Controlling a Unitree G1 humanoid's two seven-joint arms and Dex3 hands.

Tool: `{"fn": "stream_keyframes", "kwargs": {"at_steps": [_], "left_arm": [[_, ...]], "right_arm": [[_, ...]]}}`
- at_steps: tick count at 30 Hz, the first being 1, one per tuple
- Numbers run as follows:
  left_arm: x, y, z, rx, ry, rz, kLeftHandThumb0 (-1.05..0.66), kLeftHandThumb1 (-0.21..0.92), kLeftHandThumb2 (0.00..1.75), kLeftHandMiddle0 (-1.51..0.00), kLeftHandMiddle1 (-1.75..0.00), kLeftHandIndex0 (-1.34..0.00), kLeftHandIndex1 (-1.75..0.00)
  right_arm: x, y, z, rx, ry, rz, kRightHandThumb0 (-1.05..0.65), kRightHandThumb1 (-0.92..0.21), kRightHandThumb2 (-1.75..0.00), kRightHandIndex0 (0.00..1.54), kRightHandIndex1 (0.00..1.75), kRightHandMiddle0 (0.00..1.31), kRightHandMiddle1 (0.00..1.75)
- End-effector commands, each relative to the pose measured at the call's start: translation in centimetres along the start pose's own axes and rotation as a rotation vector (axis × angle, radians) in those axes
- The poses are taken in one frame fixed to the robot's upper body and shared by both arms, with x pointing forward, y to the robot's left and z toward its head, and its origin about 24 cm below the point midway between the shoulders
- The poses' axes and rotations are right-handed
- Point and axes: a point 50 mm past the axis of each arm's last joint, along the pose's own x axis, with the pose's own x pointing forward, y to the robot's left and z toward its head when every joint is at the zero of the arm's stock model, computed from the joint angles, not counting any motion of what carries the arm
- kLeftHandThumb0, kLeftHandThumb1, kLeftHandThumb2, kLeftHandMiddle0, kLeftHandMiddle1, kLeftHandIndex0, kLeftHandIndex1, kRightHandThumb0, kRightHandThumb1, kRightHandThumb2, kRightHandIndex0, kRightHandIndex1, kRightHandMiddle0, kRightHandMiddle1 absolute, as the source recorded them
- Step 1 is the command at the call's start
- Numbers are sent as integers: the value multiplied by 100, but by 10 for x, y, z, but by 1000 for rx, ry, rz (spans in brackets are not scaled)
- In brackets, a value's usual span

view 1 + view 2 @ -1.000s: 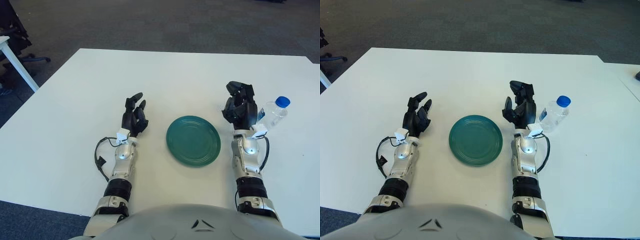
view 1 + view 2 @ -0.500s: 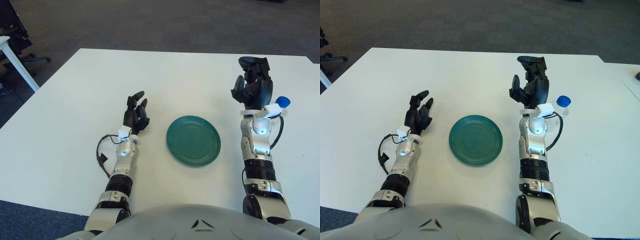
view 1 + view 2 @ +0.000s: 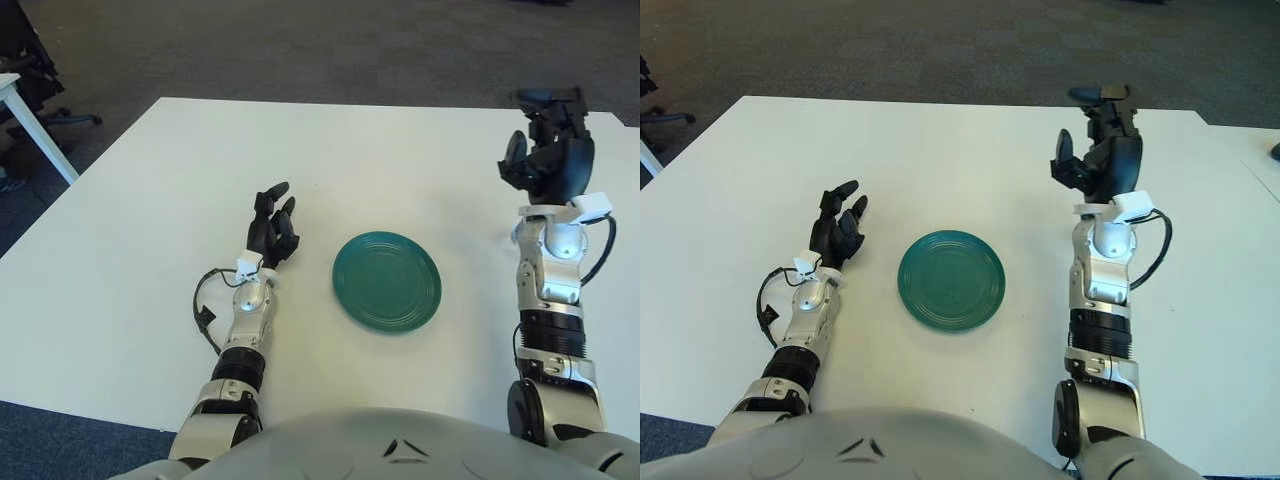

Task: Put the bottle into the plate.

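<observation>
A round green plate (image 3: 387, 281) lies on the white table (image 3: 150, 200) in front of me, between my two arms. My right hand (image 3: 541, 140) is raised above the table's right side, well right of the plate, with its fingers spread and nothing in them. No bottle shows in either view; the spot where it lay is covered by my right wrist and forearm (image 3: 545, 270). My left hand (image 3: 272, 215) shows to the left of the plate, fingers relaxed and holding nothing.
Beyond the table's far edge is dark carpet. At the far left stand a white desk leg (image 3: 35, 130) and an office chair (image 3: 25, 50). A second white surface (image 3: 1252, 150) adjoins the table on the right.
My right hand has lifted and swung to the right and away from me, from beside the plate to over the bottle's spot. The bottle has become hidden. The left hand has hardly moved.
</observation>
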Motion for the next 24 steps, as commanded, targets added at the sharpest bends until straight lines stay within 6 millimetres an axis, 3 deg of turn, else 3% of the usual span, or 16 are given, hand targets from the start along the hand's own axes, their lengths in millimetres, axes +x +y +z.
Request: {"fn": "stream_keyframes", "kwargs": {"at_steps": [1,10,12,15,21,24], "left_arm": [[-25,8,-30,-12,157,46,-77,92,82,-54,-3,-7,-100],[-23,12,-28,-11,152,39,-79,92,79,-54,-3,-8,-100],[-23,14,-28,-11,148,38,-79,92,79,-55,-3,-9,-100],[-23,17,-27,-10,142,36,-78,92,80,-56,-4,-10,-100],[-24,23,-25,10,129,24,-73,92,85,-54,-3,-8,-99],[-25,26,-25,14,130,27,-70,92,88,-52,-2,-7,-98]], "right_arm": [[6,-11,3,4,-35,-44,-59,-71,-77,31,75,20,124],[11,-18,0,-4,-64,-99,-54,-64,-84,35,76,30,129],[12,-20,0,-19,-65,-113,-44,-71,-69,35,80,38,145],[12,-22,0,-37,-63,-129,-40,-72,-65,34,83,44,152],[14,-67,10,-95,-70,-211,-39,-69,-70,32,85,48,156],[13,-72,13,-102,-78,-239,-38,-72,-64,30,84,46,155]]}}
